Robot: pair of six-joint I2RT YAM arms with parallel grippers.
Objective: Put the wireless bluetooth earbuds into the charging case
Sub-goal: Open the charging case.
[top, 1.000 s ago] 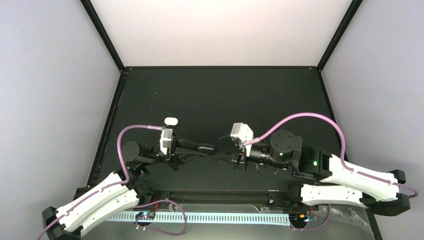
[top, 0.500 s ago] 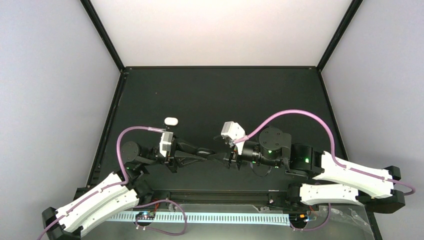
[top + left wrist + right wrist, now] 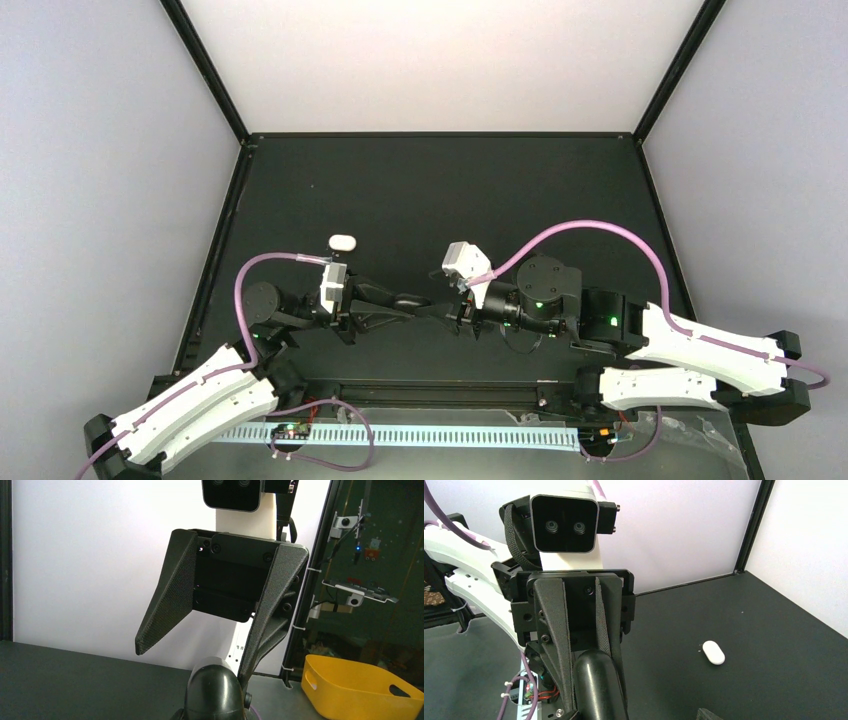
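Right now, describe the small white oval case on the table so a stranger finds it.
On the matte black tabletop, look left of centre, just beyond the left arm's white wrist camera. There lies the small white oval case, alone; it is the only white thing lying loose there.

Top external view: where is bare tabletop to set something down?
Free: the far half of the black tabletop, up to the back wall, edge to edge. Crowded: the near middle, where the left gripper, shut on a black oval case, meets the open right gripper; a white oval case lies beyond the left arm.
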